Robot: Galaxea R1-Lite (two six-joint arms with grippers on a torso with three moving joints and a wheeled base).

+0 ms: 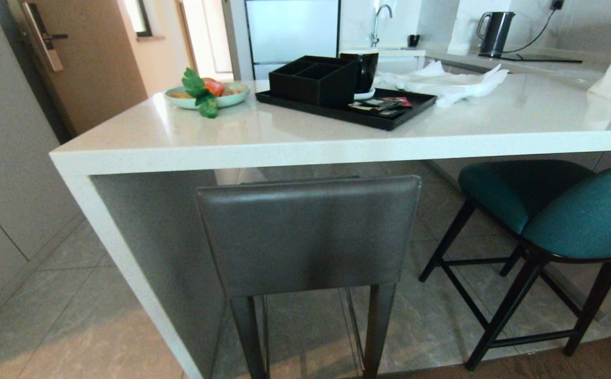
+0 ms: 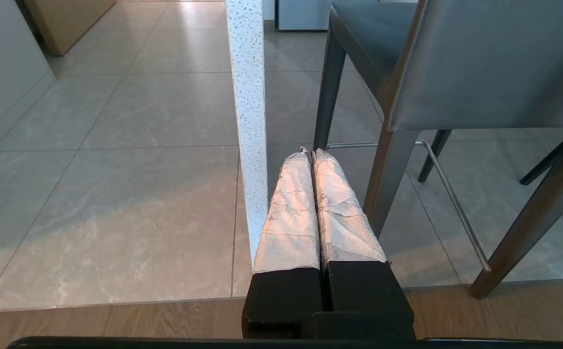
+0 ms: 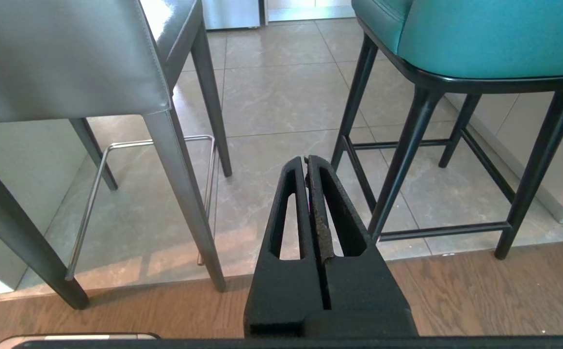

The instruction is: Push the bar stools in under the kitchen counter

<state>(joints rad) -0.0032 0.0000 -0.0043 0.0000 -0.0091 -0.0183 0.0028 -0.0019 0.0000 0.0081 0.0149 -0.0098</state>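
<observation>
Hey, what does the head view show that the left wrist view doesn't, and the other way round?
Only the head view shows the kitchen counter's top with its black tray, black mug, fruit bowl, plus the teal stool. Only the left wrist view shows the left end effector, shut and holding nothing, low beside the counter's white panel leg, and the chrome footrest. Both show the grey stool and the tiled floor.

Daylight from the doorway ahead of me glares white on the kitchen counter [image 1: 284, 131], sunlit patches warm the floor tiles [image 2: 116, 232], everything looks sharp, and straight lines bow near my view's edges.
</observation>
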